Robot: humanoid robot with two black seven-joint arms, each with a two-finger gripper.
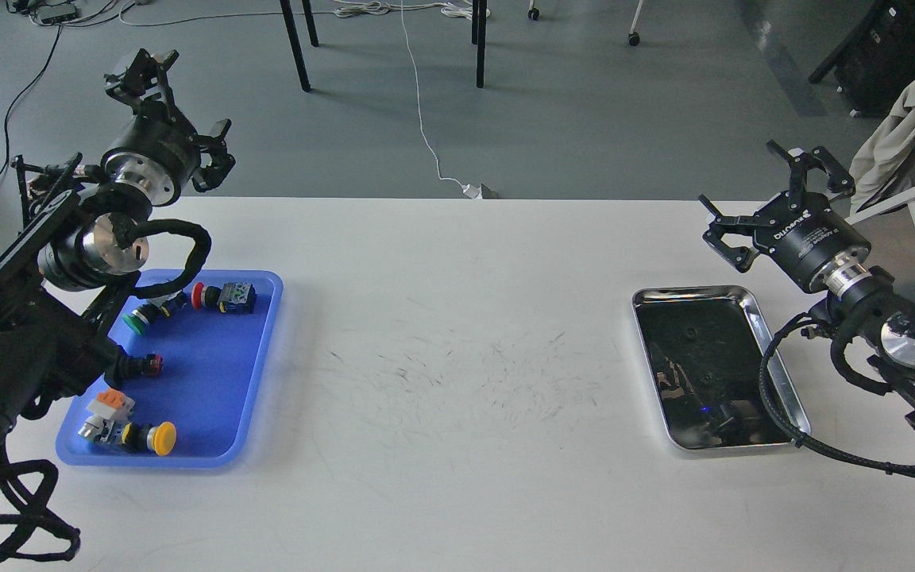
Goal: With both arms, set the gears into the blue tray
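Observation:
The blue tray (pixel 215 381) lies at the table's left side and holds several coloured-cap push-button switches. Only faint marks and reflections show inside the empty silver tray (pixel 753 311) on the right. My left gripper (pixel 179 111) hangs high beyond the blue tray's far end, open and empty. My right gripper (pixel 769 200) hovers past the silver tray's far right corner, also open and holding nothing.
A yellow-cap switch (pixel 160 438), a red-cap one (pixel 200 295) and a green-cap one (pixel 136 322) sit in the blue tray. My right arm's cable (pixel 775 405) drapes over the silver tray's right rim. Scuffed white tabletop (pixel 457 373) separates the trays.

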